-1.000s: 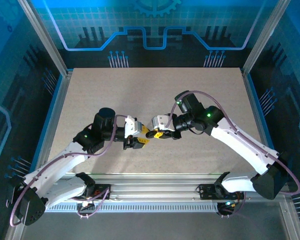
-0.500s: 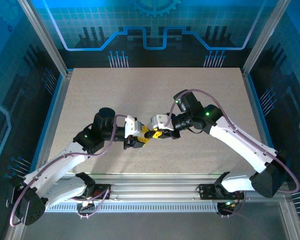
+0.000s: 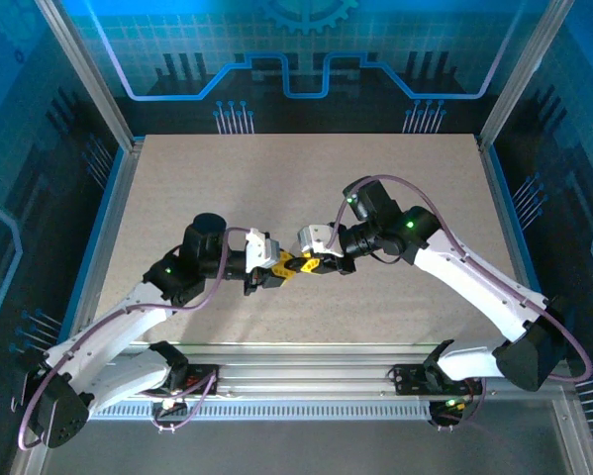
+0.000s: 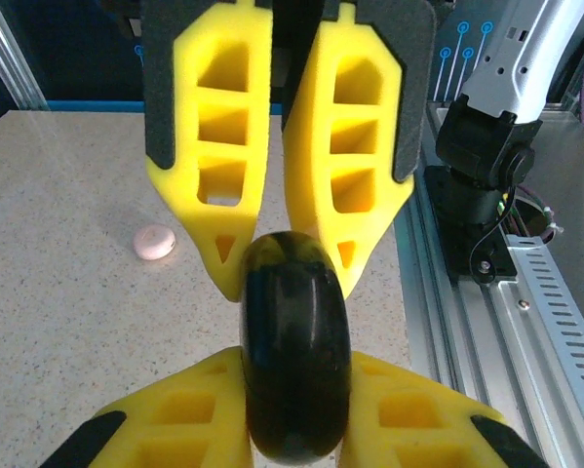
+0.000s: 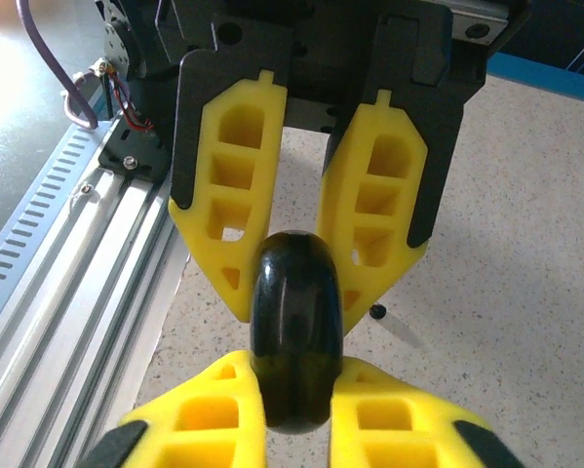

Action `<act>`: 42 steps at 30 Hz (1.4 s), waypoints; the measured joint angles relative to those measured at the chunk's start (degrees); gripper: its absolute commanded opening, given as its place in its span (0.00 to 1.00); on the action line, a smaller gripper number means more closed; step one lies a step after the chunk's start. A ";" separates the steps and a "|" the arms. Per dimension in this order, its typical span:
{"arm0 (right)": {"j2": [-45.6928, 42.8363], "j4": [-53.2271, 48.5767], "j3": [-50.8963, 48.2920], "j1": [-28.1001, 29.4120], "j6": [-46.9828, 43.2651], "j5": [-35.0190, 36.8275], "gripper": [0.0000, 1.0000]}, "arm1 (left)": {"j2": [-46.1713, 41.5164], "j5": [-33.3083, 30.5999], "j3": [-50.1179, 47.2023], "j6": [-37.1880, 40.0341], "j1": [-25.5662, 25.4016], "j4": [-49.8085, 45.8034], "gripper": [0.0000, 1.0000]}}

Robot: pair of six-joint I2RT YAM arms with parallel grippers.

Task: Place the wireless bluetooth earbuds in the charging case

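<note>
From above we see the left gripper and the right gripper meet tip to tip over the middle of the table. What is between them is too small to tell from here. In the left wrist view the case shows up, black and round and seen edge-on. The left gripper's own fingers, low in this view, pinch it from both sides. The right gripper's fingers come from the top and touch its upper edge, one on each side. A pink thing lies on the table well apart from them; it may be a bud or another case, we cannot tell. In the right wrist view the right gripper hugs the same case too, so both pinch one thing. A tiny black speck sits on the table just past the fingers, and we think it may be a bud. We guess the case is being passed over or turned. To do it well, one side should let go slowly and only when the other has a firm pinch, with no twisting and the case kept level.
</note>
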 measured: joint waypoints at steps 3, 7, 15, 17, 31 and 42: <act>-0.28 1.42 -0.42 0.04 1.40 0.17 0.45 | -0.15 -0.13 0.00 -0.04 -0.04 0.20 0.17; -1.92 4.44 -2.23 0.09 3.43 0.22 0.48 | -0.28 -0.13 0.00 -0.02 -0.11 0.20 0.17; -2.10 6.05 -2.34 0.11 4.87 0.22 0.46 | -0.28 -0.13 0.00 -0.15 -0.11 0.22 0.16; -2.01 6.19 -2.34 0.11 5.03 0.26 0.45 | -0.28 -0.13 0.00 -0.17 -0.11 0.22 0.16; -1.62 7.39 -2.29 -2.32 9.88 -0.37 0.43 | -0.39 -2.60 0.00 -0.20 -0.09 0.85 0.15; -1.95 10.25 -2.25 -5.79 13.49 0.15 0.43 | -0.98 -3.19 -0.04 -0.24 -0.13 0.76 0.15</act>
